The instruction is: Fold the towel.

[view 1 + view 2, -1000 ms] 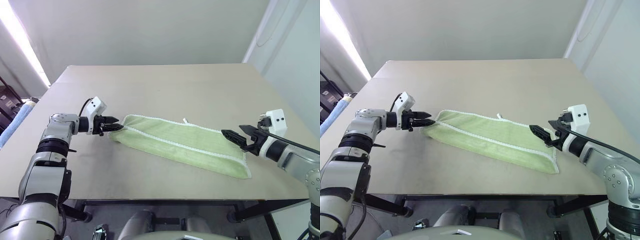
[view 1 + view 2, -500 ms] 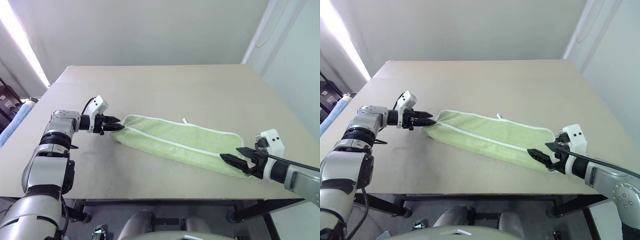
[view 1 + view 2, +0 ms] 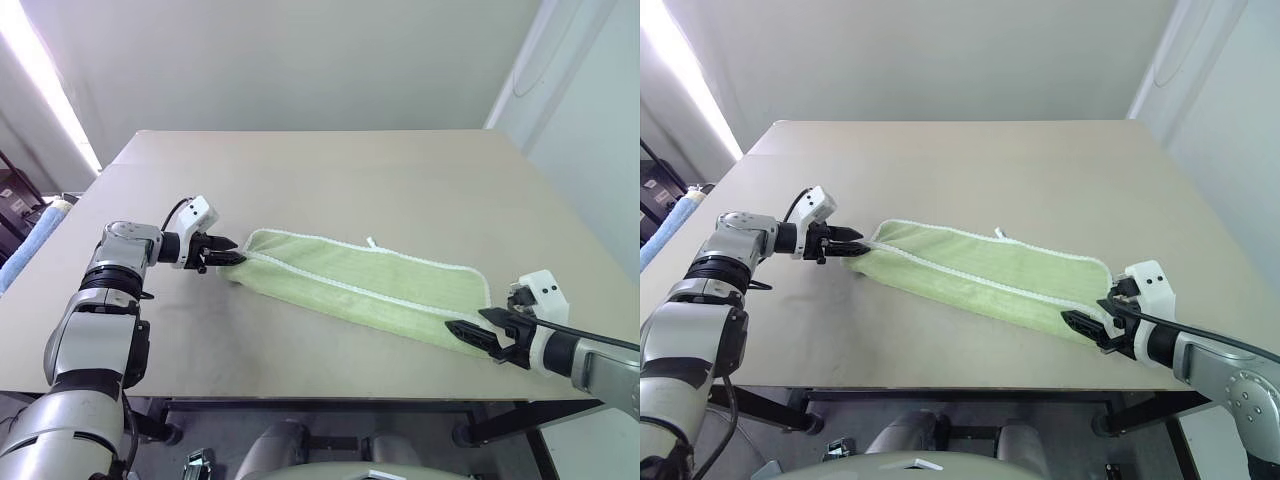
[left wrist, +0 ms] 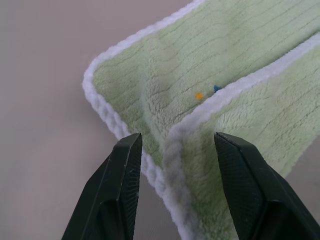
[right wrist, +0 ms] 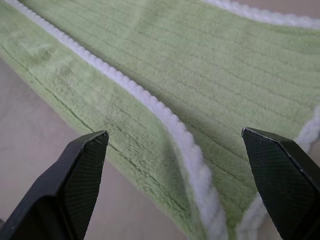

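While your beige table [image 3: 330, 170] carried the towel [image 3: 360, 285] as a long folded strip slanting across its near half, your left gripper [image 3: 226, 253] sat at the towel's left end, fingers parted around the white-edged corner fold, perhaps brushing it but not clamped. Your right gripper [image 3: 470, 328] hung at the right end, spread wide and holding nothing. A white loop [image 3: 371, 241] poked from the far edge.
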{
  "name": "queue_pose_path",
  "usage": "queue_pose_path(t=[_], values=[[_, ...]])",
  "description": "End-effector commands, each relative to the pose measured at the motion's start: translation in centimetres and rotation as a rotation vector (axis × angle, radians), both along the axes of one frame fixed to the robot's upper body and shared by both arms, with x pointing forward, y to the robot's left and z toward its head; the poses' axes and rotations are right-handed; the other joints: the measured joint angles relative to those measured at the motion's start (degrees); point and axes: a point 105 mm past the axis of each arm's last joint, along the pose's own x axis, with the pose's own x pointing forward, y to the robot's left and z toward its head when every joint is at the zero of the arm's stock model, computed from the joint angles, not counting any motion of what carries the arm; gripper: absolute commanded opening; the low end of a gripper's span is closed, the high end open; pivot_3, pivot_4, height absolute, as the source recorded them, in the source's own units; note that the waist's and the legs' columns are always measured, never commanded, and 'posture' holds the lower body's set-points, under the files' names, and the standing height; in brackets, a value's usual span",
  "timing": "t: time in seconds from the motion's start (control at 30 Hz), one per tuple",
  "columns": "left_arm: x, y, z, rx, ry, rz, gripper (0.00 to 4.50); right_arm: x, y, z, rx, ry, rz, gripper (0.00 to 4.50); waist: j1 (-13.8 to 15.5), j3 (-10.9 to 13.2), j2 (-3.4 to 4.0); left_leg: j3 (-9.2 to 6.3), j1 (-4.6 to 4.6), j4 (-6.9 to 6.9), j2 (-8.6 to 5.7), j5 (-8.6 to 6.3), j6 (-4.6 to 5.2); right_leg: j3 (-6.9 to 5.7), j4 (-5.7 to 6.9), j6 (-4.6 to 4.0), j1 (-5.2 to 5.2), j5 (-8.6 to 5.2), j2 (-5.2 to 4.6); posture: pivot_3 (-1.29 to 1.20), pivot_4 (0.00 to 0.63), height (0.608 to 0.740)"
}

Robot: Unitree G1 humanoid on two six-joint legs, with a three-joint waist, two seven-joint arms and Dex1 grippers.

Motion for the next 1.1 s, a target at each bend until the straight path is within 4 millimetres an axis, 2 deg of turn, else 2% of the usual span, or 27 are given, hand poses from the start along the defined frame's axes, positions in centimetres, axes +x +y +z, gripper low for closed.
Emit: queue_pose_path(t=[0.03, 0.1, 0.13, 0.17, 0.5, 0.53, 0.63, 0.83, 1.1], values=[[0.6, -0.1, 1.6, -0.007, -0.047, -0.009, 2.42, 0.1, -0.4, 0.4, -0.031, -0.017, 0.004, 4.46, 0.0, 0.0, 0.0, 0.0, 0.0, 0.0, 0.0, 0.0, 0.0, 0.0, 0.0, 0.0, 0.0, 0.0, 0.0, 0.0, 0.0, 0.706], [0.6, -0.1, 1.7, -0.002, -0.049, -0.011, 2.42, 0.0, -0.5, 0.3, -0.036, -0.013, 0.005, 4.46, 0.0, 0.0, 0.0, 0.0, 0.0, 0.0, 0.0, 0.0, 0.01, 0.0, 0.0, 0.0, 0.0, 0.0, 0.0, 0.0, 0.0, 0.706], [0.7, -0.1, 1.7, -0.001, -0.05, -0.01, 2.42, 0.0, -0.4, 0.2, -0.037, -0.015, 0.005, 4.07, 0.0, 0.0, -0.01, 0.0, 0.0, 0.0, 0.0, 0.0, 0.01, 0.0, 0.0, 0.01, 0.0, 0.0, 0.0, 0.0, 0.0, 0.706], [0.7, -0.1, 1.8, -0.002, -0.051, -0.01, 2.42, 0.1, -0.4, 0.3, -0.036, -0.023, 0.007, 3.89, 0.0, 0.0, -0.01, 0.0, 0.0, 0.0, 0.0, 0.0, 0.01, 0.0, 0.01, 0.01, 0.0, 0.0, 0.0, 0.0, 0.0, 0.706], [0.9, -0.5, 1.7, -0.02, -0.028, 0.008, 2.42, 0.2, 0.0, 0.8, -0.045, -0.069, 0.032, 0.21, 0.0, 0.0, -0.02, 0.0, 0.01, 0.03, 0.0, 0.0, 0.01, -0.01, 0.0, 0.02, 0.02, 0.01, 0.0, 0.0, 0.0, 0.706], [1.0, -0.4, 1.7, -0.011, -0.014, 0.02, 2.42, 0.3, 0.1, 0.9, -0.042, -0.075, 0.035, 0.02, 0.0, 0.0, -0.03, 0.0, 0.01, 0.04, 0.0, 0.0, 0.01, -0.01, 0.01, 0.02, 0.02, 0.01, 0.0, 0.0, 0.0, 0.706], [1.2, -0.3, 1.2, 0.01, 0.012, 0.059, 2.42, 0.5, 0.5, 1.0, -0.039, -0.082, 0.043, 0.02, 0.0, 0.0, -0.05, 0.0, 0.01, 0.06, 0.0, 0.0, 0.01, -0.02, 0.02, 0.03, 0.03, 0.02, 0.0, 0.0, 0.0, 0.706], [1.6, -1.2, 0.4, 0.009, 0.031, 0.091, 2.42, 0.7, 0.4, 1.0, -0.053, -0.084, 0.046, 0.02, 0.0, 0.0, -0.09, 0.0, 0.02, 0.1, 0.0, 0.0, 0.01, -0.03, 0.02, 0.06, 0.07, 0.03, 0.01, 0.0, 0.0, 0.706], [1.1, -2.1, -0.6, 0.024, 0.082, 0.047, 2.42, 0.6, 0.4, 1.0, -0.061, -0.087, 0.038, 0.02, 0.0, 0.0, -0.13, 0.0, 0.01, 0.14, 0.0, 0.0, 0.01, -0.04, 0.02, 0.07, 0.09, 0.04, 0.01, 0.0, 0.0, 0.706]])
